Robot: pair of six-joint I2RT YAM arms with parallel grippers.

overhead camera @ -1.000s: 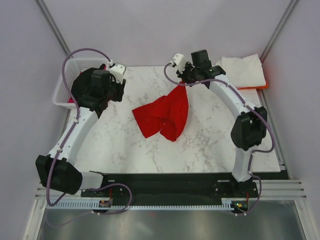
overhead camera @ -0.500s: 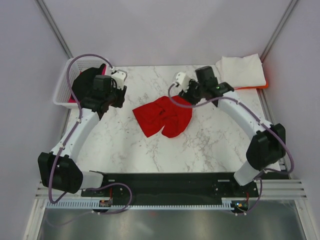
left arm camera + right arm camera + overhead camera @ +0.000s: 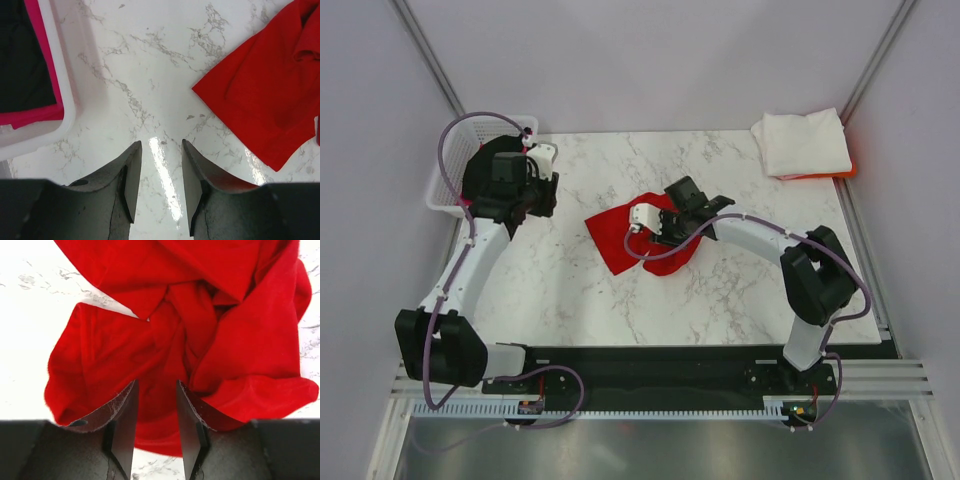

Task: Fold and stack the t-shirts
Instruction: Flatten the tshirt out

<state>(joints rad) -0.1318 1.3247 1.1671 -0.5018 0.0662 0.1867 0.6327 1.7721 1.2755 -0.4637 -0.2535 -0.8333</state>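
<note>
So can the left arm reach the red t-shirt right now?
Probably yes: only bare marble lies between the open left gripper and the near corner of the red t-shirt, though the right gripper sits over it.

Five t-shirts, I think: red (image 3: 613,236), white (image 3: 805,140), orange (image 3: 835,174), black (image 3: 20,50), pink (image 3: 30,116). One basket (image 3: 64,85).

Left gripper (image 3: 157,172) parted, right gripper (image 3: 155,412) parted — narrowly

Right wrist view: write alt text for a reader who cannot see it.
A crumpled bright red t-shirt lies in folds on a white marble table, filling most of the frame. The two dark fingers of the right gripper reach in from the bottom edge, slightly apart, over the cloth.
</note>
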